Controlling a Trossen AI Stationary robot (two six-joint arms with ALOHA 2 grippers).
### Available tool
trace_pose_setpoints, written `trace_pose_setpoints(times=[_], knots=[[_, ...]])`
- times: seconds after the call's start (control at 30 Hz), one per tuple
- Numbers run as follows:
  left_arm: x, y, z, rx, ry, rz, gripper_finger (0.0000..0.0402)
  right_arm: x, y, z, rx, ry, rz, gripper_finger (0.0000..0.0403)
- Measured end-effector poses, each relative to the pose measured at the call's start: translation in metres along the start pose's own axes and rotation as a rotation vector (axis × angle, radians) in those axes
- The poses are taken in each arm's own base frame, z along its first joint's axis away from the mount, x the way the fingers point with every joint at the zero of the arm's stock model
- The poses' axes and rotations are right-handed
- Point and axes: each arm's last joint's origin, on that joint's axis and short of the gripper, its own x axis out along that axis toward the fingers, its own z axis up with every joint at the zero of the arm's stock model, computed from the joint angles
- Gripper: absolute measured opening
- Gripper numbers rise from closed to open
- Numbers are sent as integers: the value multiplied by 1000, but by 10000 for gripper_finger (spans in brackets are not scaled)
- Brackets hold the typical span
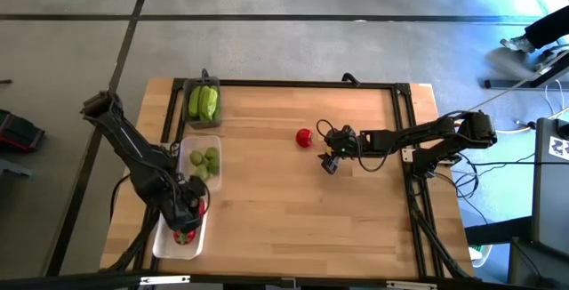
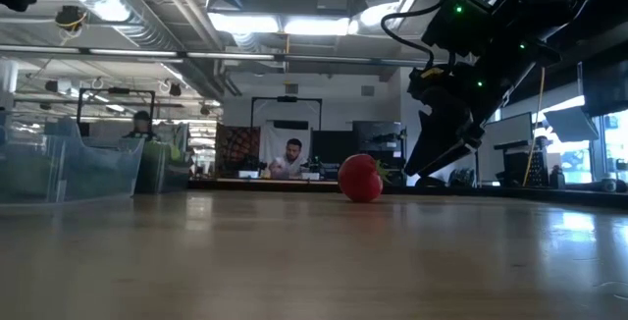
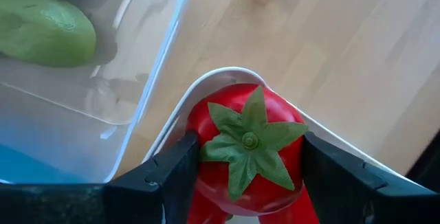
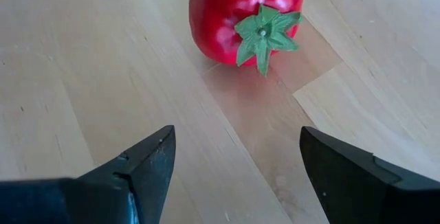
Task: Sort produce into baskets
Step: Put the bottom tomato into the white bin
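Gripped between the left gripper's (image 3: 249, 183) two dark fingers, a red tomato (image 3: 247, 148) with a green star-shaped top fills the left wrist view — it sits over the rim of the white basket (image 1: 162, 241) at the table's near left corner. Beside that basket stands the clear basket (image 1: 214, 148), which holds small round green fruits (image 1: 204, 162), and beyond it the dark grey basket (image 1: 188, 87) holds light-green cucumbers (image 1: 204, 102).

Out on the bare wooden table (image 1: 293, 210) lies a second tomato (image 1: 304, 136), alone and right of centre (its green top faces the right arm's camera). The right gripper (image 4: 234, 165) hovers just beside it with its fingers spread wide and nothing between them — the tomato lies a little ahead of the fingertips, untouched. From table height, this gripper hangs from above, tilted down toward the fruit.
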Motion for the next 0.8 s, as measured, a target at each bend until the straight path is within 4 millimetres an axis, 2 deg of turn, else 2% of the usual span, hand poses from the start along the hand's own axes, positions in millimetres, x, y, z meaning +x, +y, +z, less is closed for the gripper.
trace_pose_setpoints(times=[0.23,0.8], knots=[[6,-2,0,5,5,31,224,0,0,0,0,0,0,292],[6,-2,0,-54,4,39,224,0,0,0,0,1,0,292]])
